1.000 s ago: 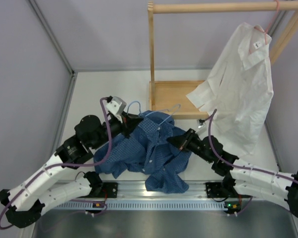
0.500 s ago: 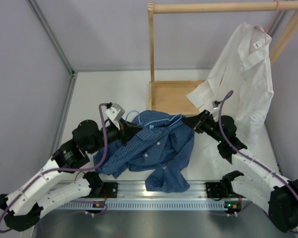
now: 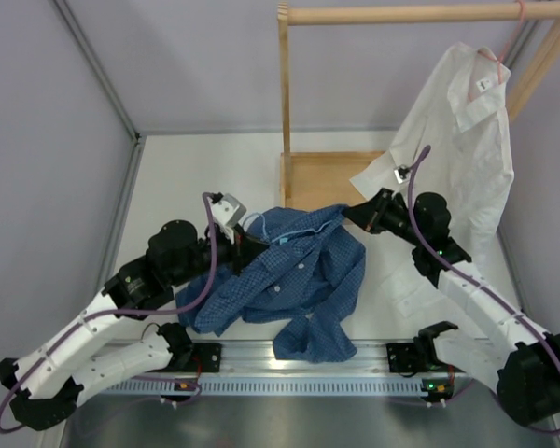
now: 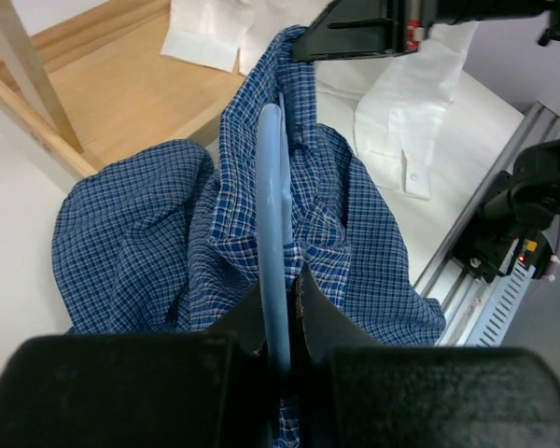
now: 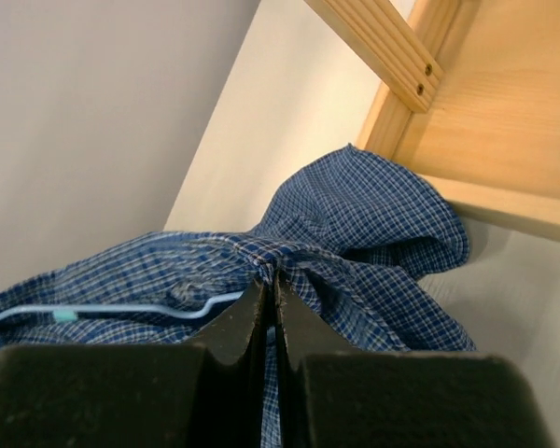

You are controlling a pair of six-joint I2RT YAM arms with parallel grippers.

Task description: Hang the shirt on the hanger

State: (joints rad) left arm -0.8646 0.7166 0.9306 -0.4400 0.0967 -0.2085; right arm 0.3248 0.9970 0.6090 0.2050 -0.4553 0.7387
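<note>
Left pincer (image 4: 282,291) is clamped shut on the hanger (image 4: 272,187). The light blue wire runs straight out between its fingers and into the shirt (image 4: 355,233). Right pincer (image 5: 271,285) is closed too, pinching a fold of the checked cloth at its tips.

The shirt lies crumpled on the counter (image 3: 215,168) between the two arms, its far edge up against the base of the wooden rack (image 3: 327,182). The hanger is partly buried in it; from above I see the hook next to the left pincer and a long arm of wire running across the shirt nearly to the right pincer.

Handling, my read: the shirt is light, soft and floppy and won't hold any shape, so whatever I'm not gripping will sag and bunch. It will likely slide on the smooth wire. The best bite is the collar or a shoulder seam, where doubled cloth gives the tips something. The hanger is thin, light and springy and may twist in a grip. I'd hold it at the neck under the hook and not out on an arm.
</note>
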